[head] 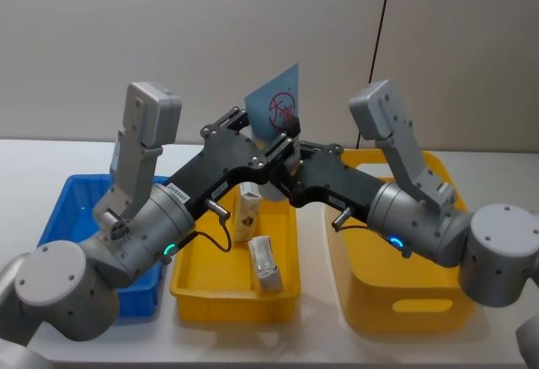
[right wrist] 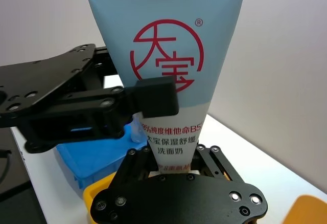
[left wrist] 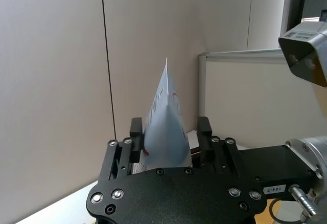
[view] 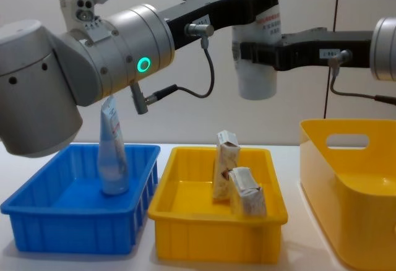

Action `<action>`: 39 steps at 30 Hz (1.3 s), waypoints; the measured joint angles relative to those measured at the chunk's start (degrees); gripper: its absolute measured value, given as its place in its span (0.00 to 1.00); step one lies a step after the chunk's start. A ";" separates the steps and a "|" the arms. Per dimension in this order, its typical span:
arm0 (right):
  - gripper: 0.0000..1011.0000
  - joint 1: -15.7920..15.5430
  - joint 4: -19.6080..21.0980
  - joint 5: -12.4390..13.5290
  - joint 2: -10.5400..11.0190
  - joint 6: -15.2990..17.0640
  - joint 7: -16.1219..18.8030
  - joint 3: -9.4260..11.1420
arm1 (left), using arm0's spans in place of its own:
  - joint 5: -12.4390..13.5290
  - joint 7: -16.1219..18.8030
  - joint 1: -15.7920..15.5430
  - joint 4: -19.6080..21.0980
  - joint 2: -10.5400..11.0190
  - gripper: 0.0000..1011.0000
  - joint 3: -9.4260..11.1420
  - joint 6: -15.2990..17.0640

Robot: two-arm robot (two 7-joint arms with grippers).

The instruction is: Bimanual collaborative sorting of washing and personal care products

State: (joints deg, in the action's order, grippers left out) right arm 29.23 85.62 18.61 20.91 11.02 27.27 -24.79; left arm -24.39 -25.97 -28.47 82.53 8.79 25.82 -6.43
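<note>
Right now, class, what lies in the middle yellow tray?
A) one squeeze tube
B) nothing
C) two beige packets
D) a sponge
C: two beige packets rest in the yellow tray, while the left pincer opens and the right pincer clamps a tube above it.

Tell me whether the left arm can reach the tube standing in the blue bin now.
Probably not yet: the left tool is still opening around the raised tube, which the right tool grips. Once it lets go, the way down to the standing tube looks free.
</note>
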 joint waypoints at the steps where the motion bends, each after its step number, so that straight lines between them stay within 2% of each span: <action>1: 0.28 0.04 -0.06 0.06 -0.03 0.14 -0.15 0.00 | 0.00 0.00 0.00 0.00 0.01 0.61 0.01 0.00; 4: 0.22 0.07 -0.17 0.26 -0.12 0.54 -0.89 0.09 | 0.00 -0.02 0.00 0.01 0.01 0.66 0.04 0.00; 6: 0.19 0.00 -0.16 0.40 -0.14 0.87 -1.72 0.38 | 0.00 -0.05 0.00 0.03 0.02 0.76 0.05 0.00; 15: 0.16 -1.88 1.23 0.54 0.03 2.20 -5.97 2.63 | 0.00 -0.06 0.00 0.08 0.06 0.99 0.11 0.00; 26: 0.15 -5.04 3.35 0.66 0.53 4.16 -11.18 6.42 | 0.01 -0.06 0.00 0.08 0.07 0.99 0.12 0.02; 31: 0.17 -7.17 4.35 0.95 0.72 5.86 -14.48 9.26 | 0.01 -0.06 0.00 0.08 0.07 0.99 0.12 0.02; 34: 0.25 -7.88 4.56 1.07 0.74 6.48 -15.57 10.32 | 0.01 -0.06 0.00 0.08 0.07 0.99 0.12 0.02; 35: 0.31 -8.39 4.63 1.23 0.74 7.00 -16.29 11.13 | 0.01 -0.06 0.00 0.09 0.06 0.99 0.12 0.02; 38: 0.40 -8.98 4.67 1.45 0.71 7.74 -17.50 12.17 | 0.01 -0.06 0.00 0.08 0.06 0.99 0.12 0.02; 39: 0.40 -9.35 4.67 1.58 0.67 8.25 -18.17 12.92 | 0.01 -0.06 0.00 0.08 0.07 0.99 0.12 0.02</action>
State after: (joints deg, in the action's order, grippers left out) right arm 19.88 90.29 20.19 21.58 19.28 9.10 -11.88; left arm -24.39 -26.03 -28.47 82.61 8.85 25.94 -6.41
